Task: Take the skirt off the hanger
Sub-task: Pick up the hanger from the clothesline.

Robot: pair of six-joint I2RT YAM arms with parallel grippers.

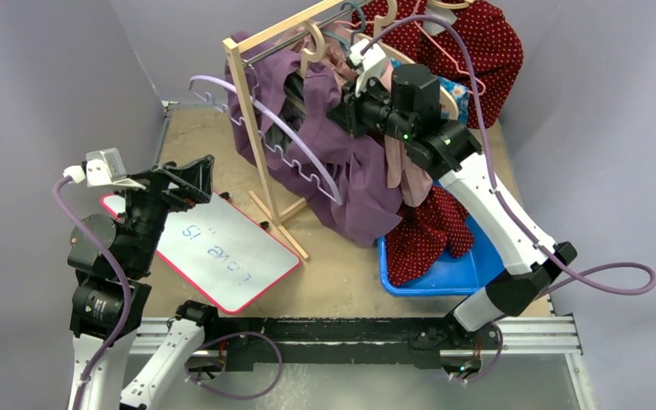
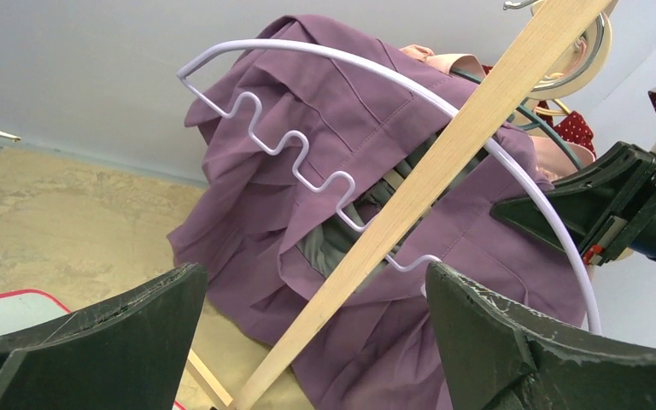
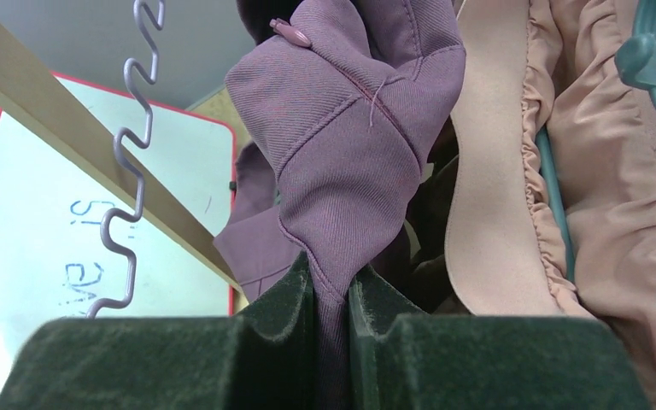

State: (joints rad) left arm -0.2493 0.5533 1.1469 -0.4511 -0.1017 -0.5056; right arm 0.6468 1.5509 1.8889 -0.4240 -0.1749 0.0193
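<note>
Overhead, skirt: the purple skirt (image 1: 342,162) hangs behind an empty pale lilac hanger (image 1: 306,152) on the wooden rack (image 1: 256,137), its hem spilling down toward the blue bin (image 1: 453,273).
Overhead, my right pincer (image 1: 339,108): pushed into the purple cloth high up by the rack's rail.
Overhead, my left pincer (image 1: 203,181): spread wide and holding nothing, over the whiteboard (image 1: 213,248) on the surface (image 1: 342,273), well apart from the rack.
Overhead, other cloth: a red dotted garment (image 1: 423,231) trails into the bin.
Left wrist, my fingers (image 2: 137,333): fully apart at the bottom corners, nothing between them.
Left wrist, skirt: hanging behind the empty lilac hanger's curved top, the notched lower bar lying across its folds; a rack post crosses slantwise in front.
Right wrist, my pincer: pinched nearly together on a fold of the skirt, cloth squeezed in the narrow slit between the pads.
Right wrist, surroundings: a small zipper pull sits near the fold's top; a pink ruffled garment (image 3: 598,171) on a teal hanger (image 3: 649,51) hangs just beside it to the right.
</note>
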